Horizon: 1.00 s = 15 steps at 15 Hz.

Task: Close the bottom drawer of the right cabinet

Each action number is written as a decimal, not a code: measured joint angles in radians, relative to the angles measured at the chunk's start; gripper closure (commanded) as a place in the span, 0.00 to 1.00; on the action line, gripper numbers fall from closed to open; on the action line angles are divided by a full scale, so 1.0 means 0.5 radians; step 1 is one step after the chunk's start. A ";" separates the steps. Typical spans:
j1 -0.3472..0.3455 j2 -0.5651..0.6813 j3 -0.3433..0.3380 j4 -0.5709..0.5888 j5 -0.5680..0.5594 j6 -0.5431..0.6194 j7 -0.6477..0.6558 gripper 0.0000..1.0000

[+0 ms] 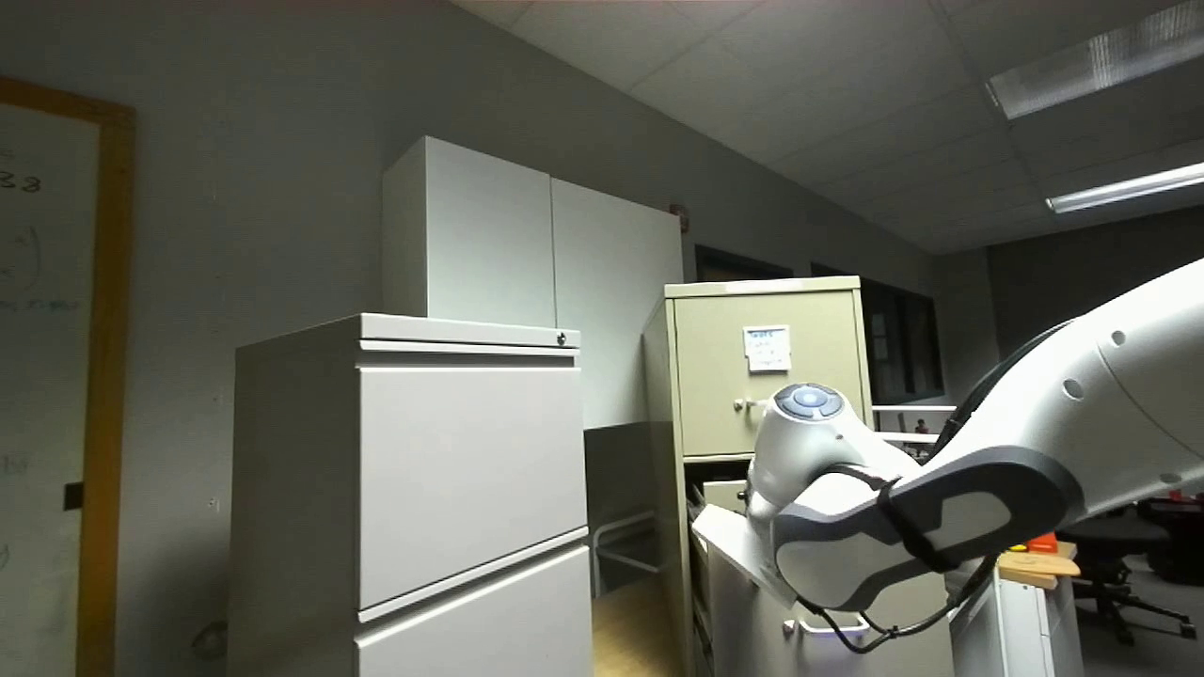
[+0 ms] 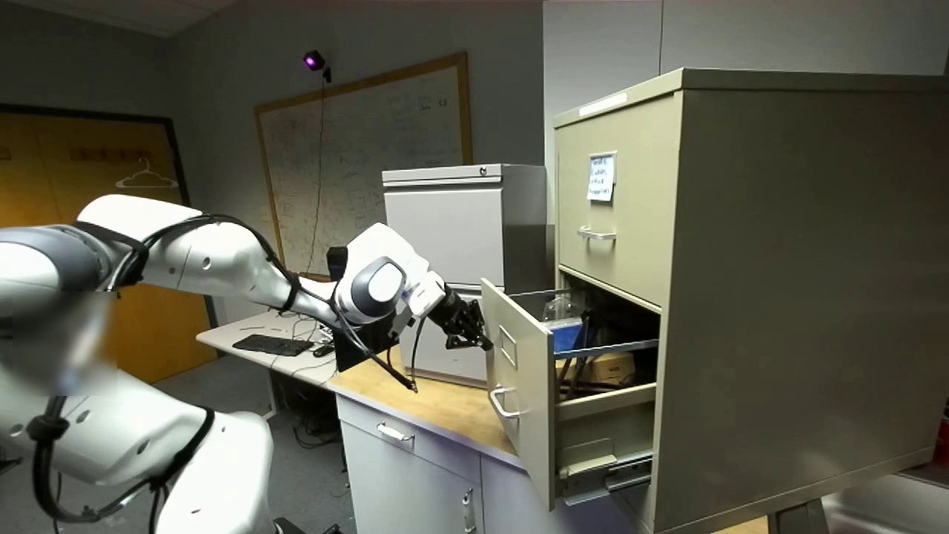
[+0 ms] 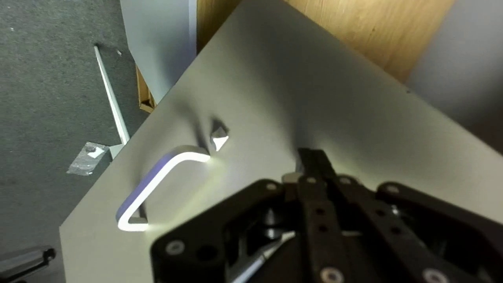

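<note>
The beige right cabinet shows in both exterior views. Its bottom drawer is pulled well out, with the metal slide and the contents showing. The drawer's front also shows in an exterior view and fills much of the wrist view. Its silver handle is left of the fingers in the wrist view. My gripper is shut and empty, fingertips together, at the upper part of the drawer front. Whether the tips touch it I cannot tell. The arm hides the gripper in an exterior view.
A light-grey cabinet stands beside the beige one on a wooden counter. Below are cupboards with handles. A desk with a keyboard is farther back. Inside the drawer are a blue item and a cardboard box.
</note>
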 measured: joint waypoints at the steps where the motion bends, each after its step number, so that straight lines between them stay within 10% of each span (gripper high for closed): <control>1: -0.059 0.003 0.065 0.007 -0.056 0.015 0.136 1.00; 7: -0.530 0.098 0.439 0.128 -0.391 0.159 0.863 1.00; 15: -1.520 0.311 1.262 0.637 -0.876 0.001 1.705 1.00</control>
